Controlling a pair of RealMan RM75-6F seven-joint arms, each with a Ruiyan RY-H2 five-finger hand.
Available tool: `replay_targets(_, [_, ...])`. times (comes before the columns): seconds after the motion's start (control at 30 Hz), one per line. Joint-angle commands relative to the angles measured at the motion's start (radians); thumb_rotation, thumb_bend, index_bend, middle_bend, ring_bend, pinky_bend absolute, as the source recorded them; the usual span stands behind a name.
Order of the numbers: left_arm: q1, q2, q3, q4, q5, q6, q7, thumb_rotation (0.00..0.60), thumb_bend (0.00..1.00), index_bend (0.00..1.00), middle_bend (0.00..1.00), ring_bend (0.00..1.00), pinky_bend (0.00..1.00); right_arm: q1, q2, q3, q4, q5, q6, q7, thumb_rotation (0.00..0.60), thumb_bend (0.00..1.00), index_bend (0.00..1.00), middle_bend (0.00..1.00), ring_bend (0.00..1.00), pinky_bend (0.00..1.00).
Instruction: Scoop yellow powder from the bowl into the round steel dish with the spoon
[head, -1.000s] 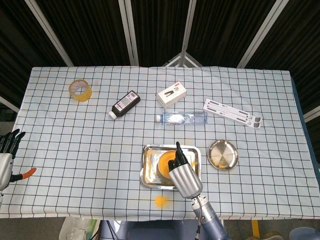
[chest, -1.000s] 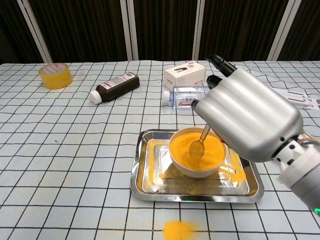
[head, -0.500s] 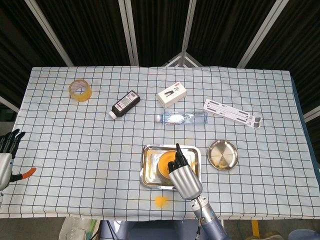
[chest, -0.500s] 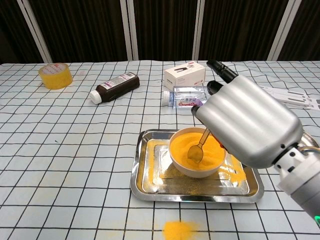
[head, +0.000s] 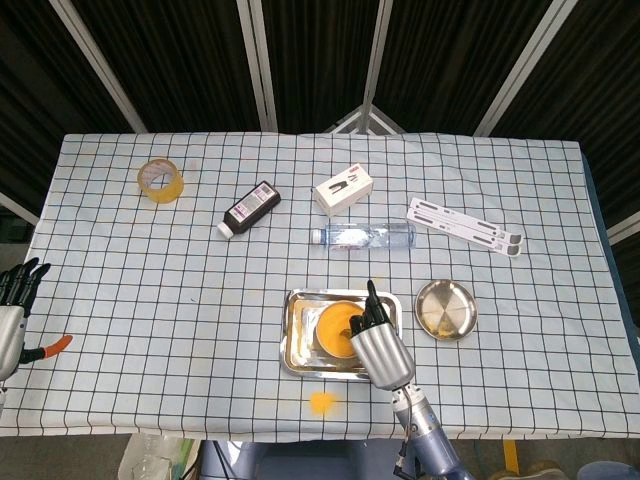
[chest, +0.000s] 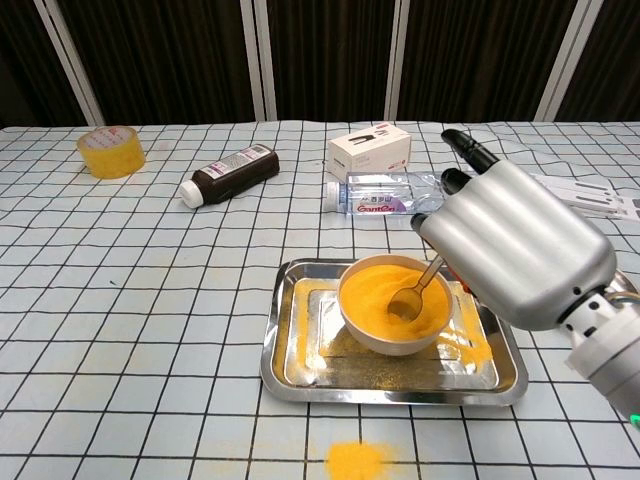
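Observation:
A white bowl heaped with yellow powder stands in a rectangular steel tray near the table's front edge. My right hand holds a clear plastic spoon whose tip rests in the powder on the bowl's right side. The round steel dish lies right of the tray; in the chest view my hand hides it. My left hand hangs at the far left edge, fingers apart, holding nothing.
Spilled yellow powder lies in front of the tray. Further back are a water bottle, a white box, a dark bottle, a tape roll and a white strip.
My right hand has shifted to the right, taking the spoon from the middle of the powder to the bowl's right side. The left hand stays still.

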Motion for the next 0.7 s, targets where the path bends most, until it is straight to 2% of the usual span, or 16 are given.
replay_targets(0.03, [0.000, 0.000, 0.000, -0.001, 0.000, -0.001, 0.000, 0.600, 0.00, 0.00, 0.00, 0.00, 0.00, -0.002, 0.001, 0.007, 0.010, -0.001, 0.005, 0.008, 0.600, 0.64, 0.67, 0.62, 0.29, 0.00])
replay_targets(0.27, [0.000, 0.001, 0.000, -0.002, -0.001, 0.000, 0.001, 0.600, 0.00, 0.00, 0.00, 0.00, 0.00, -0.002, 0.006, 0.018, 0.002, -0.003, 0.008, 0.020, 0.600, 0.65, 0.67, 0.62, 0.29, 0.00])
replay_targets(0.7, [0.001, 0.002, 0.002, -0.004, 0.000, -0.001, 0.000, 0.600, 0.00, 0.00, 0.00, 0.00, 0.00, -0.009, -0.002, -0.018, -0.064, -0.043, 0.001, 0.020, 0.600, 0.65, 0.67, 0.62, 0.29, 0.00])
